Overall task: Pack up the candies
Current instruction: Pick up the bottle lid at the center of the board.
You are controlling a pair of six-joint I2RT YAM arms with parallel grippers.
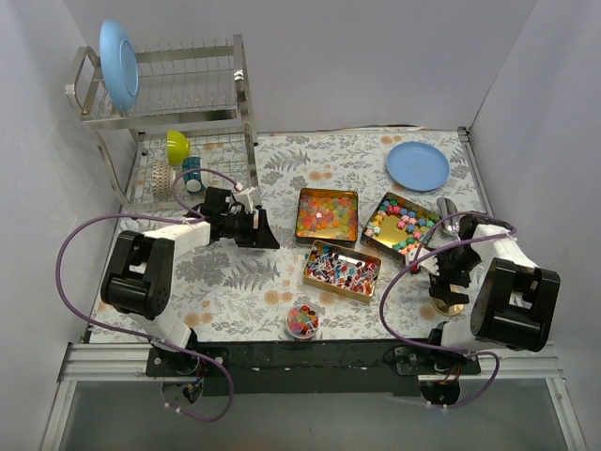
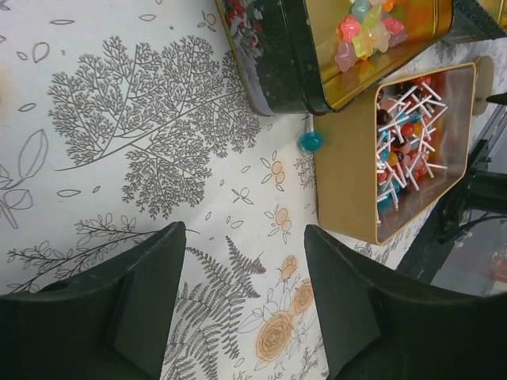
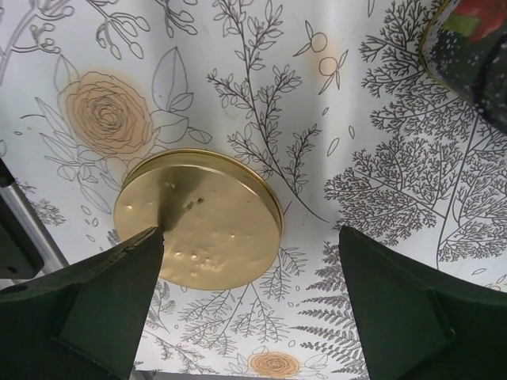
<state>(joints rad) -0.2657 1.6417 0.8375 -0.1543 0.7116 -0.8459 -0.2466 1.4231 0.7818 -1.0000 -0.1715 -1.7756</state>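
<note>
Right hand (image 3: 249, 241) hung wide open over the gold lid (image 3: 206, 222) by the desk (image 1: 235, 282)'s near right corner; left hand (image 2: 245, 233) open too, empty. A sloppy pinch could've skidded it off.

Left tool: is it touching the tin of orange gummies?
Apart. The top external view shows bare tablecloth between the left tool and the gummy tin.

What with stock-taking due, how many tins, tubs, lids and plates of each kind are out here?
Rectangular gold tins: 3
Round candy tub: 1
Round gold lid: 1
Blue plates: 2
Total: 7
</note>
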